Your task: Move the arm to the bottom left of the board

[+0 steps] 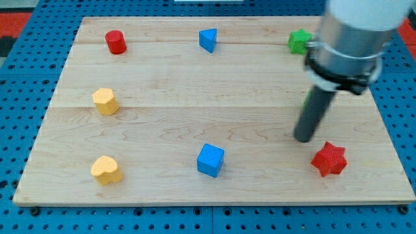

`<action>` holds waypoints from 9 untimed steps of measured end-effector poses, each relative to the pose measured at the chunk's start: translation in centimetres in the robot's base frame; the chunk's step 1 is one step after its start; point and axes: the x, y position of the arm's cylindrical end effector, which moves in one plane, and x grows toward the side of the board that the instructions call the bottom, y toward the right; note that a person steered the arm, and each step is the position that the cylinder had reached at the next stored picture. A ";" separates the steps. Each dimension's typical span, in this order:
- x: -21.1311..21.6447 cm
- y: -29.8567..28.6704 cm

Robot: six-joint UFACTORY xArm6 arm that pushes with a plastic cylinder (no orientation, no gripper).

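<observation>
- The surface (214, 188) was a light wooden board made of horizontal planks, lying on a blue perforated base (19, 214).
- The arm (351, 39) entered from the view's top right. Its visible housing was a broad pale grey cylinder with a black collar at its lower edge.
- A straight dark rod (313, 114) extended from the collar, angled slightly toward the view's left as it descended.
- My tip (303, 139) stood on the right half of the surface, below mid-height in the view.
- The end effector was this plain rod; it had no jaws, so it was neither spread nor pinching anything, and it touched no block.
- The red star-shaped block (329, 159) lay just beside my tip, toward the view's lower right, with a narrow strip of bare wood between them.
- The blue cube (210, 160) lay well apart from my tip, toward the view's left, near the bottom edge.
- The green block (299, 41) sat near the top edge, partly hidden behind the arm housing; its shape could not be made out fully.
- A small green sliver (304, 101) showed at the left side of the rod; what it belonged to could not be determined.
- The blue triangular block (207, 39) lay near the top centre.
- The red cylinder (116, 41) lay near the top left.
- The upper yellow block (105, 101) lay at the left, at mid-height; its outline was hexagonal.
- The lower yellow heart-shaped block (106, 169) occupied the bottom left region, far from my tip.
</observation>
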 end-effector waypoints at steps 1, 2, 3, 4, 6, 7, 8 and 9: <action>0.0 -6.6; 0.0 -12.5; -0.4 -18.5; -0.4 -24.3; -0.4 -31.3; 0.0 -35.8; 0.0 -36.6; 3.7 -36.9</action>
